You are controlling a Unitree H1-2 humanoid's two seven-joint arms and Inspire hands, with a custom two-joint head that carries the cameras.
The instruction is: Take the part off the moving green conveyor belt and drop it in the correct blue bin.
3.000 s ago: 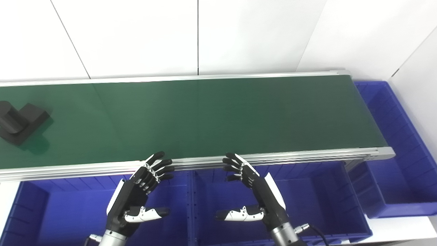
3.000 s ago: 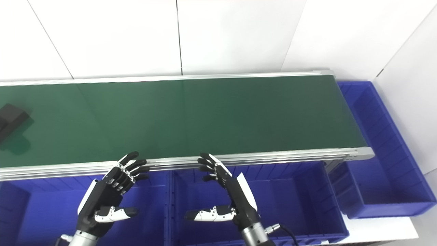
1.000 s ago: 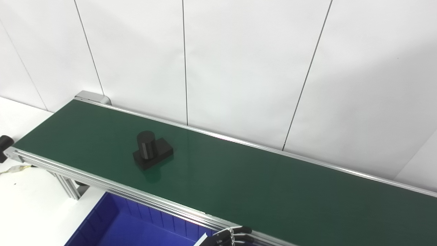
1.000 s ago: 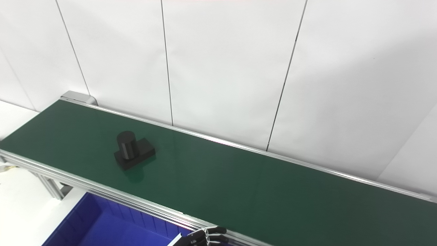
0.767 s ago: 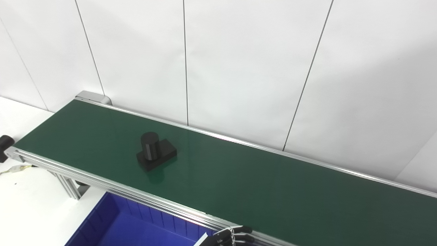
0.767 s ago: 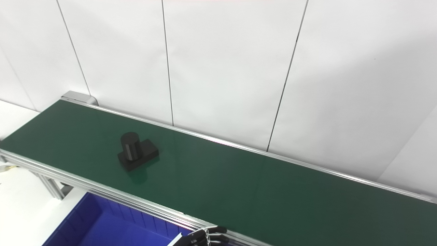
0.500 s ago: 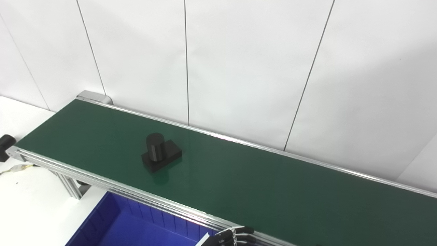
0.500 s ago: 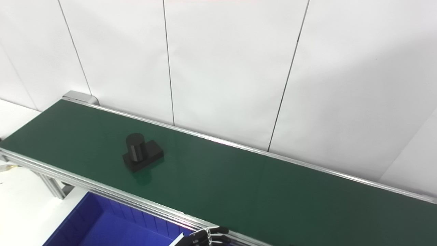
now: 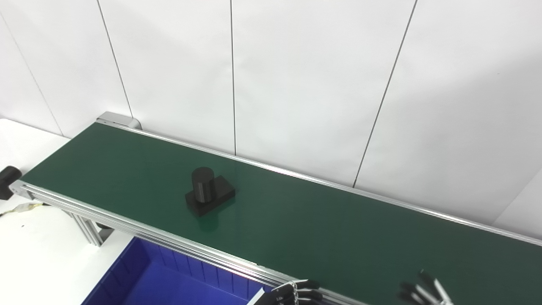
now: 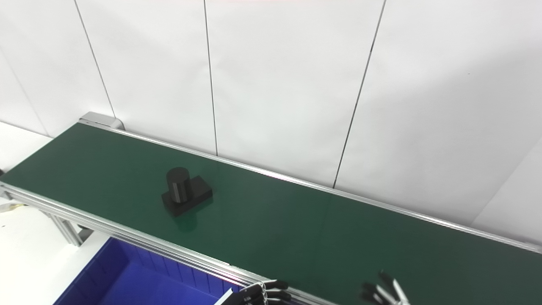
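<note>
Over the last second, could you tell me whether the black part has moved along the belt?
Yes. The black part has travelled rightward along the green conveyor belt, farther from the belt's silver left end cap, which has barely shifted in view.

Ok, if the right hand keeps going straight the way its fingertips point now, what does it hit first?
Only the right hand's fingertips show at the bottom edge, pointing up and left over the green belt. That line looks free; the black part sits much farther left, off it. Depth is unclear.
</note>
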